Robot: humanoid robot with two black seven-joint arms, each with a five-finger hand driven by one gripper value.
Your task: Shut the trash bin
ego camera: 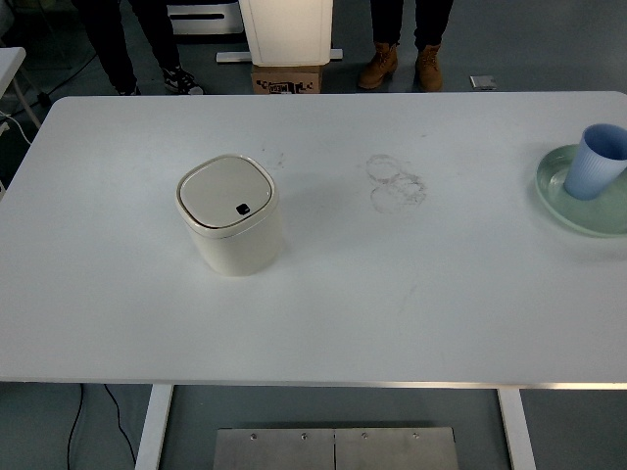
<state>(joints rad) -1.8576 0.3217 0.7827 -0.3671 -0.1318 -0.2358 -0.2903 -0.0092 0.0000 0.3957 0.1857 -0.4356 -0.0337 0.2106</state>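
Note:
A small cream trash bin (231,217) stands upright on the white table (392,313), left of centre. Its square lid (225,190) lies flat and shut on top, with a small black button near its front edge. Neither of my arms or hands shows in the head view.
A pale green plate (578,201) with a light blue cup (597,162) on it sits at the table's right edge. Faint ring marks (394,180) stain the table's middle. People's legs and shoes, a cardboard box (287,78) and a white unit stand beyond the far edge.

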